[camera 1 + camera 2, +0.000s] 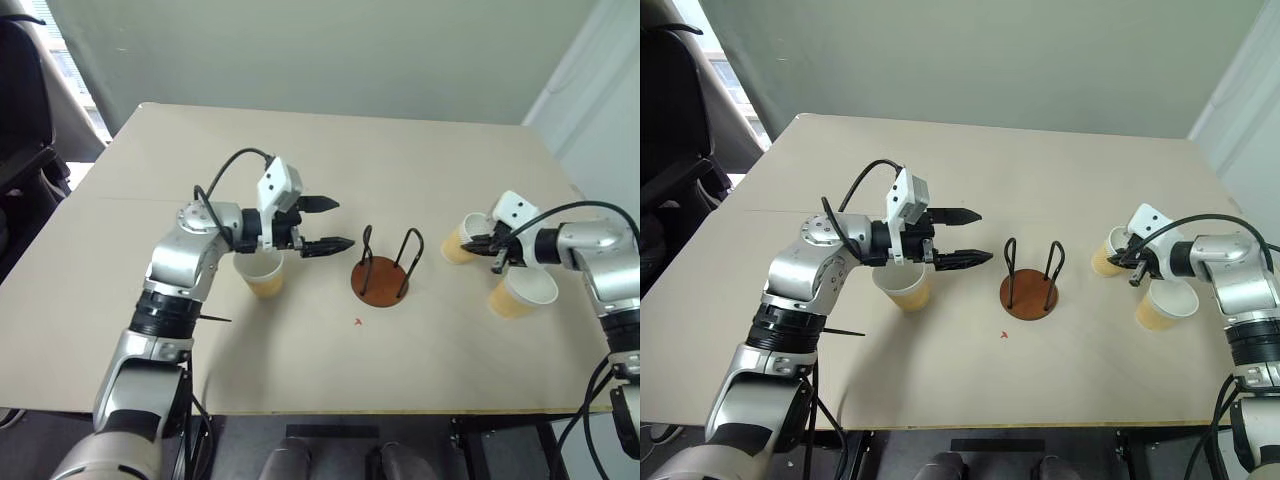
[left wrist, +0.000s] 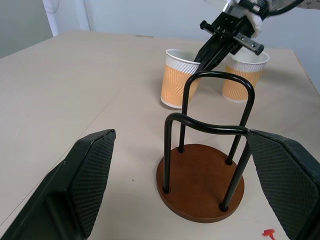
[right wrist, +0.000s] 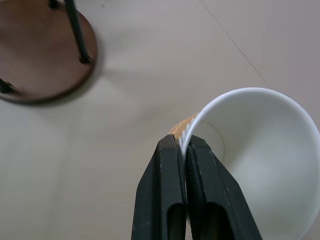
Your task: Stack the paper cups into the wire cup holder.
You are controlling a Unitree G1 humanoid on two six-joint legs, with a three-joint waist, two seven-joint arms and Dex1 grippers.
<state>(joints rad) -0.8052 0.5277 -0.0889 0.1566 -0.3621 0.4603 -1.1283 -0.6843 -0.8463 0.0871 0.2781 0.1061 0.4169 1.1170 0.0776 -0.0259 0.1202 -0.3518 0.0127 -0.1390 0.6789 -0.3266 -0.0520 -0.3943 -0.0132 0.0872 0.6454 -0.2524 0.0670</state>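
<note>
Right wrist view: right hand (image 3: 186,145) pinching paper cup (image 3: 260,165) rim; wire cup holder (image 1: 381,282) at upper left.

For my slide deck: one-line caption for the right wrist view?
Right gripper fingers pinch a paper cup's rim, one inside, one outside, near the wire cup holder.
</note>
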